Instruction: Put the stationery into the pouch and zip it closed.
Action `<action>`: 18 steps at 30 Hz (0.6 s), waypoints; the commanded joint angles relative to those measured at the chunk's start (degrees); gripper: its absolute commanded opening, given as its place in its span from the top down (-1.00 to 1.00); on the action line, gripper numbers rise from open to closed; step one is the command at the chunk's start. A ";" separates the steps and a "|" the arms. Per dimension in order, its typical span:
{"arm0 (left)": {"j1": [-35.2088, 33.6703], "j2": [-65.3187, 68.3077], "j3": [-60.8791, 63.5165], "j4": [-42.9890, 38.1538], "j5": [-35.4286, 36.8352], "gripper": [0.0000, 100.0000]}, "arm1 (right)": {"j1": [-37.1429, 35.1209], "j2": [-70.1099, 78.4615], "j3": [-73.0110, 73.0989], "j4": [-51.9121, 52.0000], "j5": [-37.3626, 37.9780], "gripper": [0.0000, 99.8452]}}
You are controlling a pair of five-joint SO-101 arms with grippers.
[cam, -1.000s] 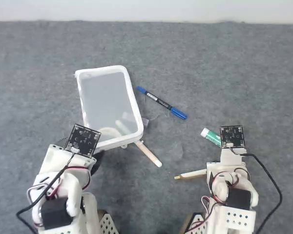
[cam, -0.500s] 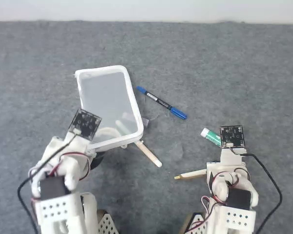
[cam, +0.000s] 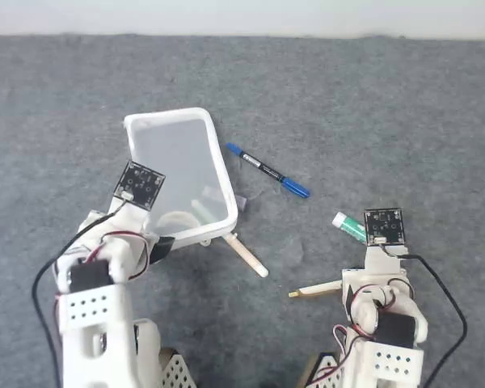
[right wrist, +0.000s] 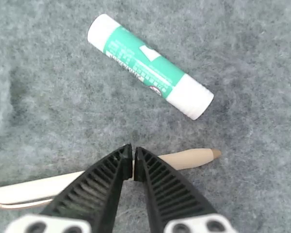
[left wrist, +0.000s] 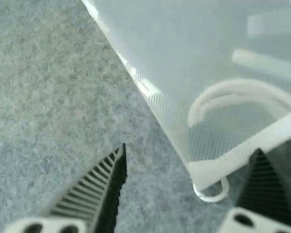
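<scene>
Loading step: left gripper (left wrist: 189,151) spread wide, empty, astride pouch (cam: 178,162) corner; right gripper (right wrist: 133,148) pinched together, empty, over pen (right wrist: 184,159). Next, probably: clamp corner to steady pouch.

Mat (cam: 388,105) lies open beyond the pouch (cam: 174,153); blue pen (cam: 267,171) crowds its right side.

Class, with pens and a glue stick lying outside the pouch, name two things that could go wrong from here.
1. The left pincer stands open around the pouch corner; closing may grab fabric, not the ring beside it, and drag the pouch.
2. The right pincer is shut over the beige pen; pressing down could roll it or the glue stick away.
</scene>
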 commanded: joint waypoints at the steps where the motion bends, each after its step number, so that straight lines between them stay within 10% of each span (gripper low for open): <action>1: 0.09 6.24 -2.68 -4.31 0.70 0.28 | 0.31 -1.01 1.23 0.22 0.18 0.99; 18: 3.43 18.64 -19.91 14.77 1.76 0.29 | 0.40 -1.01 1.23 0.22 0.18 0.99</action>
